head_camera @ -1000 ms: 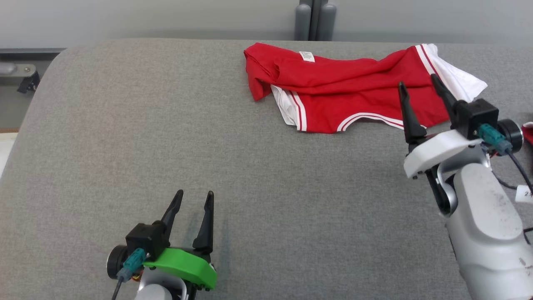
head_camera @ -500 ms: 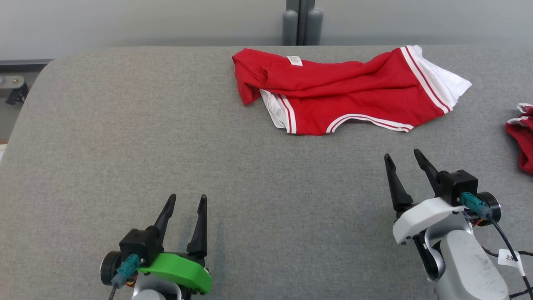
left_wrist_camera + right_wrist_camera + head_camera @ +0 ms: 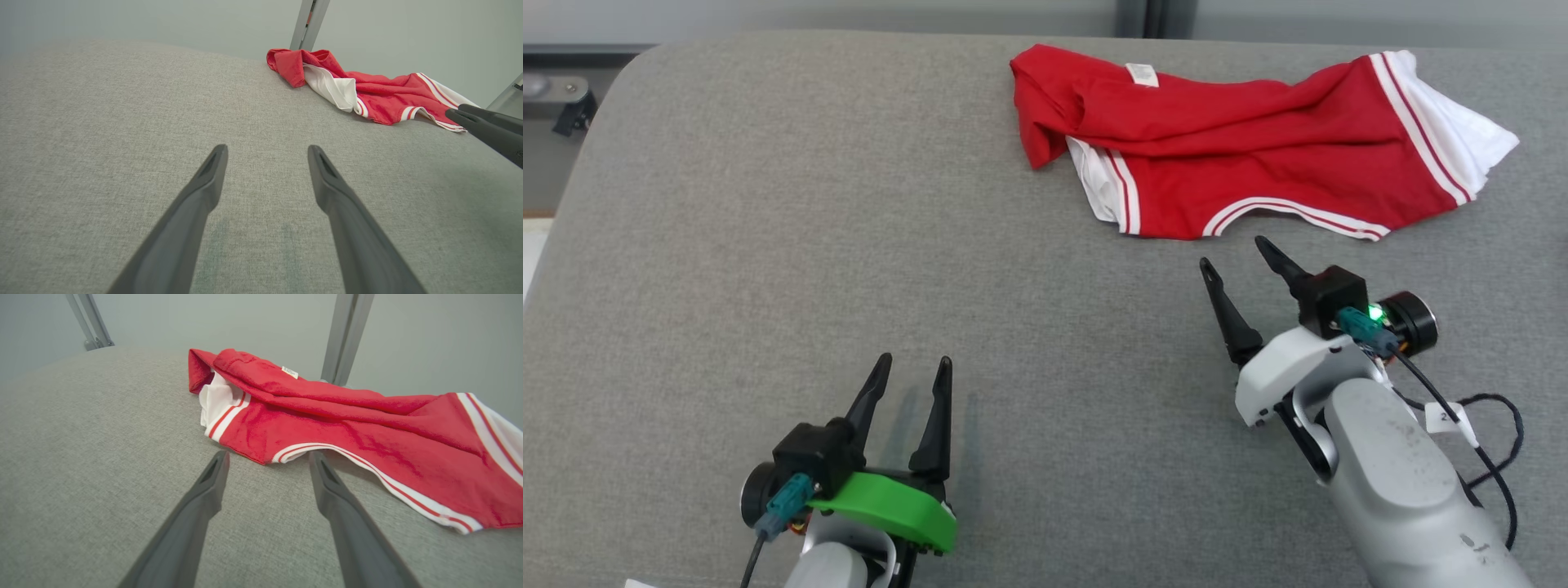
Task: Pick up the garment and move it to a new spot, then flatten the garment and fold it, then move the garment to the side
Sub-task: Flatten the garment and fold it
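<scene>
Left arm: low and close to the robot's body, green wrist cover on top. The left gripper points straight ahead over the grey padded surface.
Left fingers: spread apart with nothing between them, and bare grey cloth under and ahead of the tips.
Right arm: the pale forearm angles in from the lower right. The right gripper leans leftward, its tips aimed at the garment.
Right fingers: spread wide and holding nothing; a green light glows on the block behind them.
Garment: red with white striped trim, crumpled. It lies on the surface just beyond the right fingertips without touching them, and well ahead and to the right of the left fingertips.
Right wrist view: the striped hem sits just past both tips; a white label lies on the far fold, with a grey post behind it.
Left wrist view: the right arm's fingers come in from the right edge, tips near the garment's hem.
Head view: a black cable loops beside the right forearm.
Count: one garment, one label, two grippers, four fingers.
</scene>
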